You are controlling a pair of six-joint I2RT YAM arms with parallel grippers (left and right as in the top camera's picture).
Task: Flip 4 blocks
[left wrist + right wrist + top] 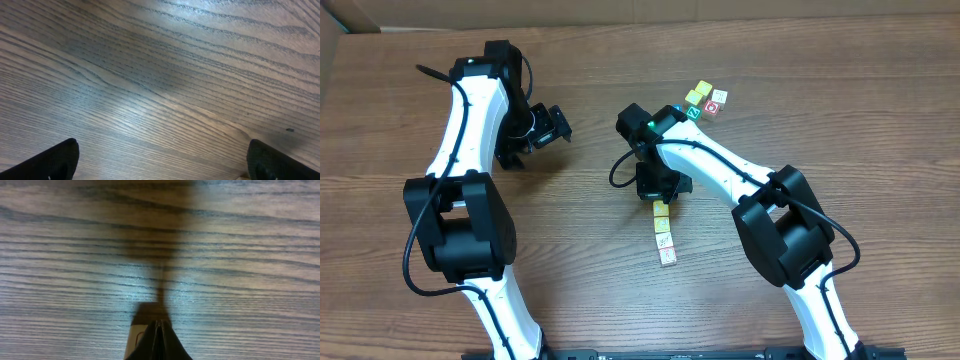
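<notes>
Right end effector (158,332): jaws pressed fully together, holding nothing; my tip sits at a pale cube (136,339).
Left end effector (162,162): spread wide, empty, over bare counter (160,75).
Blocks (695,112): clustered beyond my right wrist, well apart from the tip.
Method: I judge I should reach the cluster, catch one block low on an edge and roll it slowly.
Obscured: my fingers hide most of the cube; contact unconfirmed; letters illegible.

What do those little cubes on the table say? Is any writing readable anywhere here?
No text can be read.
On the coloured cubes: marks on some top faces, too small to read.
On the row of pale cubes: faint marks, too blurred to read.
Elsewhere: no writing shows.
</notes>
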